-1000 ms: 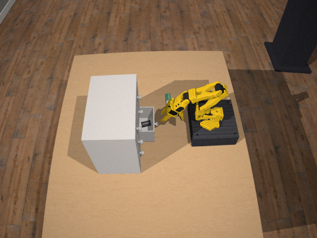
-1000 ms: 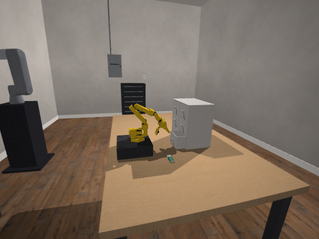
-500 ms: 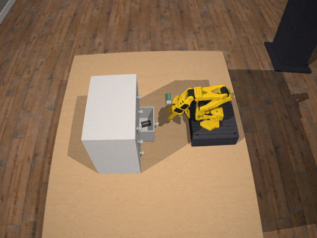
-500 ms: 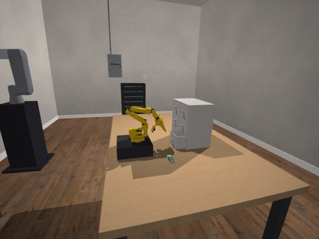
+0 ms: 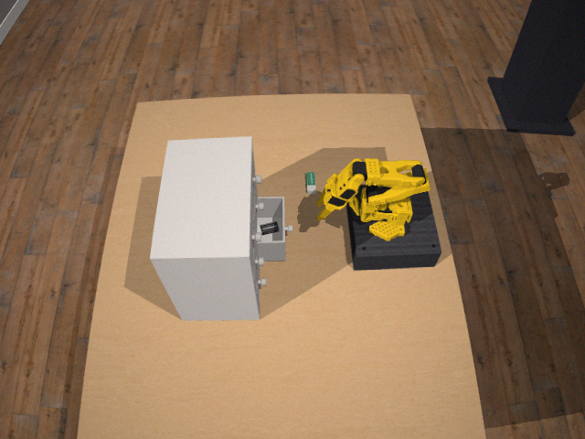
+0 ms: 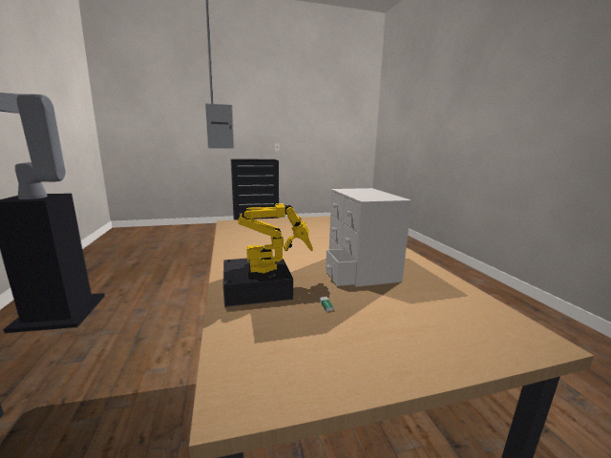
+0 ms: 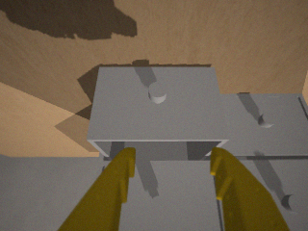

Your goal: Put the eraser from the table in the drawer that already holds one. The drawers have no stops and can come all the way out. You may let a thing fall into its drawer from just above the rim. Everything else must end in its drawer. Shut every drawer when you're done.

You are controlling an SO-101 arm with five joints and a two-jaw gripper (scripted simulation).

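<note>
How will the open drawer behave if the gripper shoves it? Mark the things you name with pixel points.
The open drawer [image 5: 271, 251] [image 6: 344, 272] [image 7: 155, 106] looks like a rigid box, so it likely won't flex. It should slide straight back into the white cabinet [image 5: 203, 198] [image 6: 380, 241]. The black item [image 5: 269, 228] lies loose inside and may shift if the push is abrupt.

The tool [image 5: 320, 210] [image 6: 299, 249] [image 7: 172, 155] has been drawn back toward the arm's base, so that a wider gap is left between it and the open drawer [image 5: 273, 251] [image 6: 344, 271] [image 7: 127, 108] ahead of it. Behind the tool, the elbow [image 5: 418, 171] [image 6: 242, 218] has been lowered and shifted rearward.
</note>
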